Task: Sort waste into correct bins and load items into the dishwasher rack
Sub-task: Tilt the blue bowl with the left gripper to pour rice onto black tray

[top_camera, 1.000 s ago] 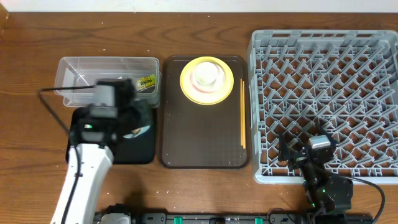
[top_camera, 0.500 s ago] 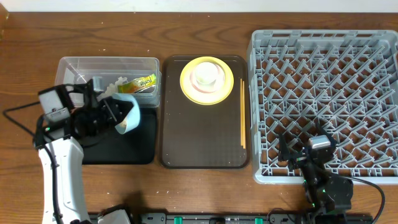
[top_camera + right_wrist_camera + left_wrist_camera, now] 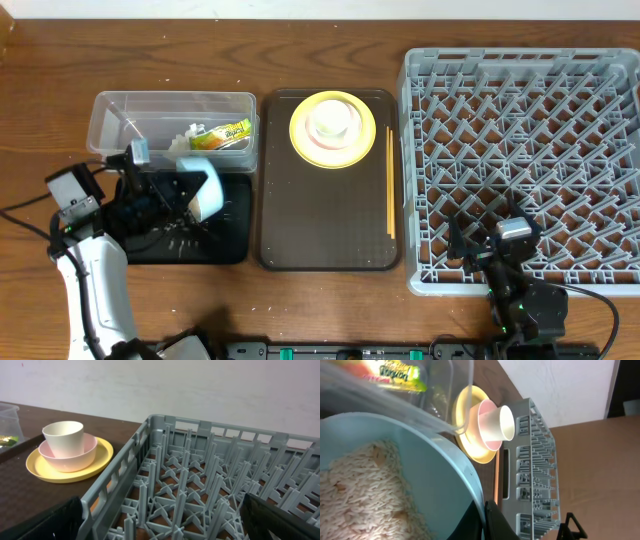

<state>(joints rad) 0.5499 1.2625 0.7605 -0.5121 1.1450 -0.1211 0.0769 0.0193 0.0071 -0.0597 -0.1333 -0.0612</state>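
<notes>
Wooden table [image 3: 320, 300], left of overhead: left gripper [image 3: 176, 193] clamps the tilted light blue bowl [image 3: 207, 190] over the black tray [image 3: 232, 238], apparently dumping rice [image 3: 365, 490]. Right gripper [image 3: 160, 525] stands wide and empty at the rack [image 3: 560, 60]. Next: empty fully, then rack the bowl.

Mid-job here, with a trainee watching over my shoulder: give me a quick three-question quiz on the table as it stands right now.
1. True or false: the white cup stands in the pink bowl, which sits on the yellow plate.
2. The snack wrapper lies in: A the clear tub; B the dishwasher rack; C the brown tray.
3. What colour is the rice bowl that the left tool is shut on?
Key: 1 true; 2 A; 3 light blue.
</notes>
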